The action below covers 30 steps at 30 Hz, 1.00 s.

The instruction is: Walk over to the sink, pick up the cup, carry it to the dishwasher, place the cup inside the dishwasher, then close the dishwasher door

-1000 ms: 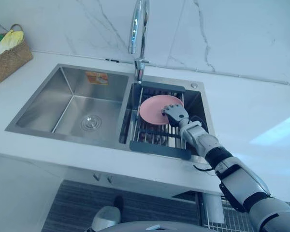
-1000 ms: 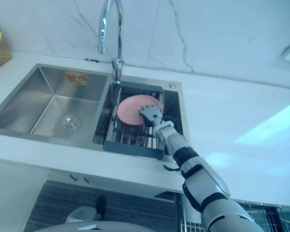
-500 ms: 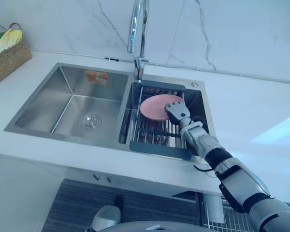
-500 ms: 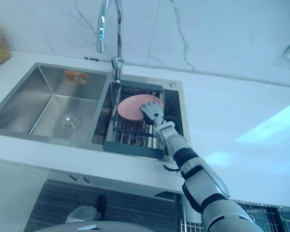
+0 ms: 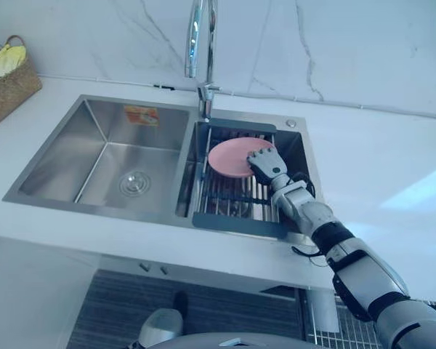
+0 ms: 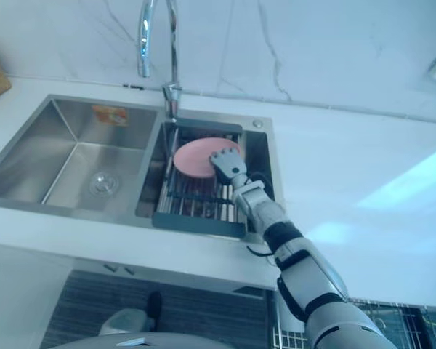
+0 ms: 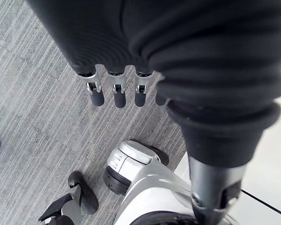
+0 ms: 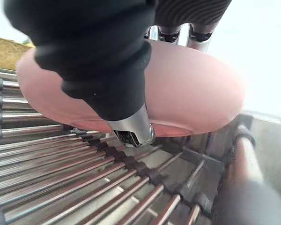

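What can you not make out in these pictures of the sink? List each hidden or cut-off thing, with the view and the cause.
- pink dish: its right edge, eye views, covered by the right hand.
- woven basket: its contents, left eye view, cut by the left edge.
- wire grid: lower edge, eye views, cut off; whether it is the dishwasher cannot be told.
- sink rack: what lies under it, hidden by its bars.

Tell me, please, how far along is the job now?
Done: the robot stands at the sink. In hand: the right robot hand pinches a pink dish, not a cup, over the sink rack, fingers over its rim, thumb beneath. The left robot hand hangs open. Left: lifting it out and all later steps.
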Motion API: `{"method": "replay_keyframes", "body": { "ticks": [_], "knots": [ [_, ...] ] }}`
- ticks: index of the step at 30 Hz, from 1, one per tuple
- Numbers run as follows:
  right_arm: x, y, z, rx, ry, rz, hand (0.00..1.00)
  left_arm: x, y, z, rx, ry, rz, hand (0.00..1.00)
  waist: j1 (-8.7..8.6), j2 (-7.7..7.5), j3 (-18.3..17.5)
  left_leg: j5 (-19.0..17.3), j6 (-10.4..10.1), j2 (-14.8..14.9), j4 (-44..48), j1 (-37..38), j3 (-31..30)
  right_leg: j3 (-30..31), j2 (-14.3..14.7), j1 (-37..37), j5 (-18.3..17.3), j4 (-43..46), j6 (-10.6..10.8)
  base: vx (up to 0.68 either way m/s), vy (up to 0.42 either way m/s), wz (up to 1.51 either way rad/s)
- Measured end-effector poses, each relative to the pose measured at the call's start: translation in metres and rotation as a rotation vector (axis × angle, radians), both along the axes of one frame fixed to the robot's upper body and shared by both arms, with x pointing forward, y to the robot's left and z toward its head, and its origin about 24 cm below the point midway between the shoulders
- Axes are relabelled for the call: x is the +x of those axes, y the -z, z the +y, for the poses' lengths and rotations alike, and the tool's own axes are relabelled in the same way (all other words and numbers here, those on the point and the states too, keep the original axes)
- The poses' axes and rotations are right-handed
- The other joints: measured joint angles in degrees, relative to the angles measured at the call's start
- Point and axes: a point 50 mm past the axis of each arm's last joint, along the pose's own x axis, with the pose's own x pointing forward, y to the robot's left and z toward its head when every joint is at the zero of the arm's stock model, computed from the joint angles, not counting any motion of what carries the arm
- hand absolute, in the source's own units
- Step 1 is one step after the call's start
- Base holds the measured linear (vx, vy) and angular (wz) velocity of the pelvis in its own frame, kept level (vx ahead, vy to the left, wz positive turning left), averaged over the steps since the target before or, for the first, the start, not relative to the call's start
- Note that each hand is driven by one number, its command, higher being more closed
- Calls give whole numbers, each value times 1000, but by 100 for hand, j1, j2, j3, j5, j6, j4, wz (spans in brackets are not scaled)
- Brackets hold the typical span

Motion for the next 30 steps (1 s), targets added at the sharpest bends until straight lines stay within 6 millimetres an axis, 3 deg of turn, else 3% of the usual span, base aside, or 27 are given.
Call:
{"method": "replay_keyframes", "body": {
  "ticks": [7,18,25,30],
  "knots": [
    [-2,-20,6,-82,-95,-38,100,0,0,1,7,9,-4,0,-20,-11,9,-13,-8,29,0,-1,113,106,4,-89,14,2,5,-2,-9,-9],
    [-7,-29,13,-148,-188,-66,100,-3,0,1,13,7,-8,0,-112,-14,7,-13,-8,43,0,0,175,171,4,-128,38,4,4,-2,-4,-2],
    [-6,-39,0,-147,-154,-102,100,-5,0,2,14,6,-4,0,-175,-21,2,-11,-5,47,0,2,228,271,3,-159,68,6,6,-8,-9,-4],
    [-13,-64,-12,-88,-142,-231,100,-8,0,2,16,5,2,0,-289,-32,-6,-11,-4,51,0,11,336,399,-3,-202,121,-5,8,-10,5,-10]
  ]
}}
